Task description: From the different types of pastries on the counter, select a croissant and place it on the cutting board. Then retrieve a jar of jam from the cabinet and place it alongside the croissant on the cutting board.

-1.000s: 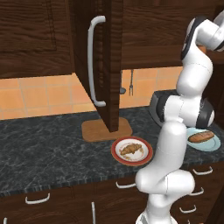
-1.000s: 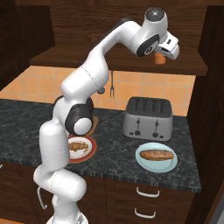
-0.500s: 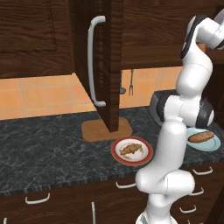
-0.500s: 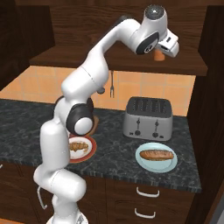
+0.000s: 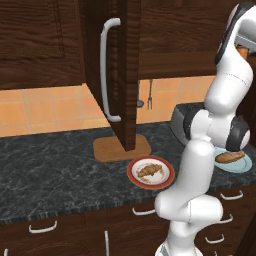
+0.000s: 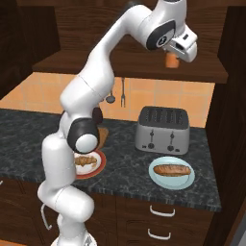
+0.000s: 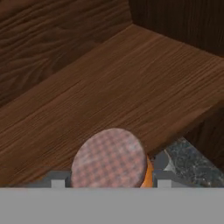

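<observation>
Hand view: jar (image 7: 109, 159) seen between tool (image 7: 108, 180) fingers, over cabinet shelf (image 7: 131, 87) edge. Tool pinched on jar sides. Judged rigid, light, smooth; mid-body hold advised.

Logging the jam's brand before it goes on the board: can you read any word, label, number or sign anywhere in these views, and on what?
None readable. The jar of jam shows a checked lid, no lettering. The toaster has small dark knobs, no legible marks. Plates and cabinet door carry no text.
</observation>
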You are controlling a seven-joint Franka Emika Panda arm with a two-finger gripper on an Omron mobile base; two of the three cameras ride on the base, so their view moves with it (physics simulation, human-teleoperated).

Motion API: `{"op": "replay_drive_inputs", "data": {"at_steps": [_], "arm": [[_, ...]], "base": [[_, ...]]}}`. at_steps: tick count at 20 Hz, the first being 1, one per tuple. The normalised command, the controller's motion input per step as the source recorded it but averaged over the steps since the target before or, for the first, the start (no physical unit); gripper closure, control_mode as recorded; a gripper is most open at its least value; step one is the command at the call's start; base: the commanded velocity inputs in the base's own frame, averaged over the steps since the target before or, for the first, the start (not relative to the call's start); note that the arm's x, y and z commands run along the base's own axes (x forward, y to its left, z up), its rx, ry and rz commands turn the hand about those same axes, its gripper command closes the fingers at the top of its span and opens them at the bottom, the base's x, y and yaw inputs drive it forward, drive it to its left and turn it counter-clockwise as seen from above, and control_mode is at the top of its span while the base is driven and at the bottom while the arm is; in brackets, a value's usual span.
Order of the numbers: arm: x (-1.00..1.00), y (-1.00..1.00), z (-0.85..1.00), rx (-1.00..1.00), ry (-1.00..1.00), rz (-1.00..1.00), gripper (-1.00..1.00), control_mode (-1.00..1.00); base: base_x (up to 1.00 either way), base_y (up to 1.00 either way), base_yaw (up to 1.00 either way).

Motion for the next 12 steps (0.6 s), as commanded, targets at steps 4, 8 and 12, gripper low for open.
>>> {"op": "replay_drive_inputs", "data": {"at_steps": [4, 8, 12], "arm": [[-1.00, 0.46, -1.00, 0.06, -0.02, -0.16, 1.00, -1.00], [-1.00, 0.67, -0.99, 0.05, -0.01, -0.21, 1.00, -1.00], [-1.00, 0.79, -0.99, 0.03, -0.08, -0.23, 1.00, -1.00]], "base": [[0.00, 0.00, 0.00], [0.00, 0.00, 0.00], [0.00, 0.00, 0.00]]}}
